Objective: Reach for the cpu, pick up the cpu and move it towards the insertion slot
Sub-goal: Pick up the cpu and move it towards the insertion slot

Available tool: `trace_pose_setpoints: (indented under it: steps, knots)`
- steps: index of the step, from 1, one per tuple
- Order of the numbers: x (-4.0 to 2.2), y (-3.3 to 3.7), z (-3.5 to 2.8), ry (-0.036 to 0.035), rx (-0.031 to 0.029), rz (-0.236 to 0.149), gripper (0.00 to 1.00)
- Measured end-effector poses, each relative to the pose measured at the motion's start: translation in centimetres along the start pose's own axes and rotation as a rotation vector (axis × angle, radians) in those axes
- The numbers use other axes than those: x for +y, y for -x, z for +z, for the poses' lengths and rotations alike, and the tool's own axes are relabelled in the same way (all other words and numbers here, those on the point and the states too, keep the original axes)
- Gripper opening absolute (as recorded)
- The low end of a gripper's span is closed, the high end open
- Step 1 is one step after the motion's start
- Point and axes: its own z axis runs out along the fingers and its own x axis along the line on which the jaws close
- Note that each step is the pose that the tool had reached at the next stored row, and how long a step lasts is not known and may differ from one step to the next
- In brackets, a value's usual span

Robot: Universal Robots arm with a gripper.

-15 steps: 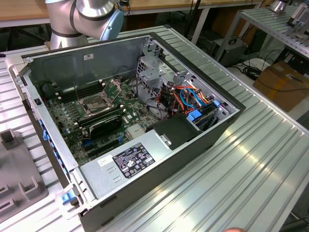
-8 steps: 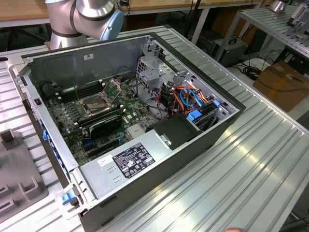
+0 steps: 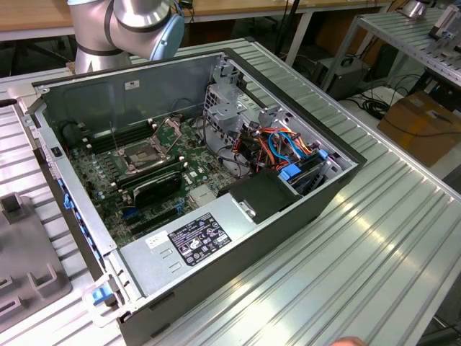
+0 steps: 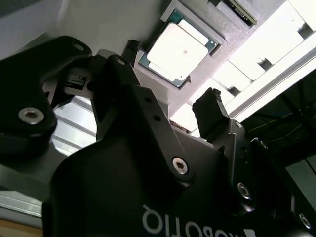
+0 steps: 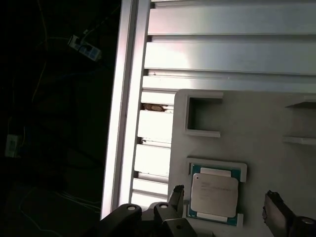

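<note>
A ribbed aluminium table point(image 3: 374, 238) is seen in the exterior view. An open computer case point(image 3: 144, 86) is laid flat on it (lid off, board exposed). Inside the case, toward the exterior view's left, sits the insertion slot point(image 3: 146, 155), a silver-framed square socket with a dark centre. In the first wrist view a pale grey holder point(image 5: 256, 128) is shown resting on the table's slats. The cpu point(image 5: 215, 195) is seated in a shallow square recess of that holder: a thin chip with a pale silvery lid edged by green board. The gripper point(image 5: 225, 200) is held over it, black fingers point(image 4: 213, 111) spread apart to either side, with nothing clasped.
</note>
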Motion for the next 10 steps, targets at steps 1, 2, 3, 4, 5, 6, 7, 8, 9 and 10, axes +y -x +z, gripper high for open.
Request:
trace_pose_setpoints:
  steps: [1,2,3,4,5,6,7,8,9,10]
  knots:
    - [-0.11,-0.01,0.45,-0.0001,0.0001,-0.003,0.72]
    - [-0.24,-0.02,0.81,-0.0001,0.0006,-0.011,0.72]
    - [-0.29,-0.21,1.19,0.0001,0.0005,-0.014,0.72]
    - [-0.30,-0.31,1.48,0.0002,0.0002,-0.014,0.72]
    - [-0.32,-0.32,1.80,0.0001,0.0006,-0.014,0.72]
    - [-0.33,-0.32,2.15,0.0001,0.0005,-0.014,0.72]
    - [-0.35,-0.33,2.34,0.0001,0.0004,-0.014,0.72]
    - [-0.36,-0.32,2.59,0.0002,0.0003,-0.014,0.72]
    - [-0.37,-0.32,2.84,0.0011,0.0003,-0.014,0.72]
    - [-0.38,-0.32,3.09,0.0013,0.0002,-0.014,0.72]
